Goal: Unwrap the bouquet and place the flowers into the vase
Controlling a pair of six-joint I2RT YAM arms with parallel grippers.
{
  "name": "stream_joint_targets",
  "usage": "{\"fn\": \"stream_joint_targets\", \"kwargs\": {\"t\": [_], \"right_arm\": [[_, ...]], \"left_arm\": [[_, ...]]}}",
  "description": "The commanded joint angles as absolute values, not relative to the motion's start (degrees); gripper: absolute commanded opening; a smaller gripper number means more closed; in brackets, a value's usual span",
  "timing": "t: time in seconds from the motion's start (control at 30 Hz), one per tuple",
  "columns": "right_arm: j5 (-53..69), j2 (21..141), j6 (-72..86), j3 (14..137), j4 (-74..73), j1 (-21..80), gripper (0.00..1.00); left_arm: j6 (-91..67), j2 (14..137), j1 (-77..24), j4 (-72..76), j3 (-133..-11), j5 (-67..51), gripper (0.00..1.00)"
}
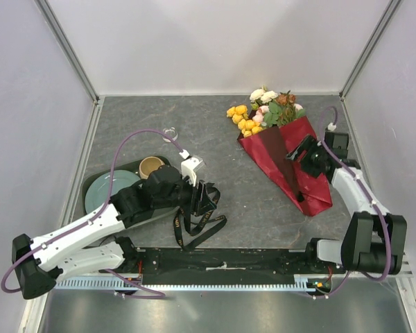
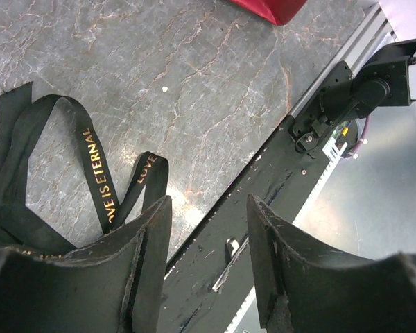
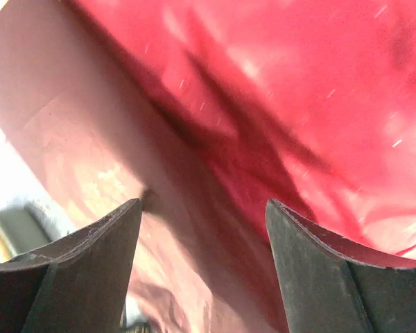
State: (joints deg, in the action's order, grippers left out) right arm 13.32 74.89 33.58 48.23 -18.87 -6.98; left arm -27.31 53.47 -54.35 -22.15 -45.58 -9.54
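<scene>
Ribbon (image 2: 99, 177) lies loose beside the empty, half-open left gripper (image 2: 208, 208), while the right gripper (image 3: 202, 208) gapes empty over the paper (image 3: 298, 83), seemingly ready to unwrap.

Maroon bouquet wrap (image 1: 276, 148), black gold-lettered ribbon (image 2: 97, 173), grey marbled table (image 1: 215, 116)

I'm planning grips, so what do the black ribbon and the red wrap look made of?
Ribbon: looks like woven fabric, matte black with shiny gold print; it lies limp in loops. Wrap: probably thin paper or film, maroon with a slight sheen; it holds sharp creases and flat folds.
</scene>
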Motion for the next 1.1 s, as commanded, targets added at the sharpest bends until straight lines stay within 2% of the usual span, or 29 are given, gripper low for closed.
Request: {"fn": "stream_joint_targets", "kwargs": {"t": [0.0,0.13,0.27,0.4,0.57,0.6,0.73,0.9,0.97,1.07], "right_arm": [[22.0,67.6,35.8,43.7,-16.8,-3.6,0.8],[23.6,62.7,40.5,36.1,-16.0,2.9,0.8],[22.5,60.2,48.1,29.3,-10.5,13.7,0.8],[23.0,60.4,52.6,24.8,-6.1,16.9,0.81],[12.1,60.0,42.1,34.6,-19.6,17.0,0.82],[5.8,60.4,40.9,36.4,-20.9,17.0,0.82],[-5.5,64.3,38.7,42.3,-22.1,17.0,0.83],[-10.1,72.5,37.3,46.7,-21.6,19.2,0.72],[-10.6,73.2,36.0,46.4,-19.2,20.6,0.54],[-11.4,74.1,35.2,44.6,-15.7,22.2,0.39]], "left_arm": [[-24.2,52.5,-54.1,-20.8,-45.6,-10.4,0.54],[-23.4,54.0,-54.1,-20.5,-46.7,-11.3,0.55],[-23.3,56.2,-54.1,-19.2,-47.9,-12.7,0.55],[-23.7,58.4,-54.1,-16.5,-49.1,-13.3,0.55],[-24.9,63.4,-54.1,-11.2,-51.2,-14.8,0.56],[-25.0,66.3,-54.2,-9.9,-51.6,-15.8,0.56],[-25.4,76.9,-54.1,-4.8,-53.6,-16.5,0.53],[-25.5,91.2,-54.1,-5.2,-61.2,-11.9,0.42],[-25.5,97.0,-54.2,-6.4,-64.9,-10.9,0.33],[-26.1,102.4,-54.2,-7.1,-67.2,-9.7,0.23]]}}
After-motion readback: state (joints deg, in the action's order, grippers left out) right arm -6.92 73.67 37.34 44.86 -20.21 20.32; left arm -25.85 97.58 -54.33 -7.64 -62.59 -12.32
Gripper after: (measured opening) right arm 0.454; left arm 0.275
